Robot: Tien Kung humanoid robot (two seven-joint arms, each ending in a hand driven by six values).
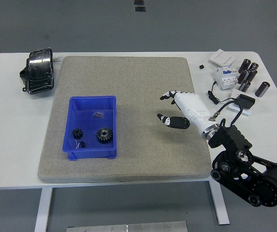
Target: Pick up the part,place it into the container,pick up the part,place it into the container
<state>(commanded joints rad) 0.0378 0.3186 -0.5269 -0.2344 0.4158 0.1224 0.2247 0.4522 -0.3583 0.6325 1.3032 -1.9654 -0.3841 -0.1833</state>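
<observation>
Holds nothing in the right hand (186,107): fingers spread and relaxed, above the right part of the grey mat (128,77). Shows no left hand at all.

Far to the left of the hand, and well apart from its fingers, finds the blue container (92,99). Inside it, counts a large gear (105,135) and a small gear (77,133) side by side, plus a small pale piece (too small to name) near the far wall. Sees no loose part on the mat around the hand.

Beyond the hand and to its right, on the white table (3,145), notes some black cylinders (247,72) and a white switch block (224,75), near but not touching.

Judging from this, looks like a moment with the placing probably done, both gears lying in the container. If another pick is wanted, would need first to choose a part among the things at the right, then to turn the hand that way and lower it with fingers open around the part.
</observation>
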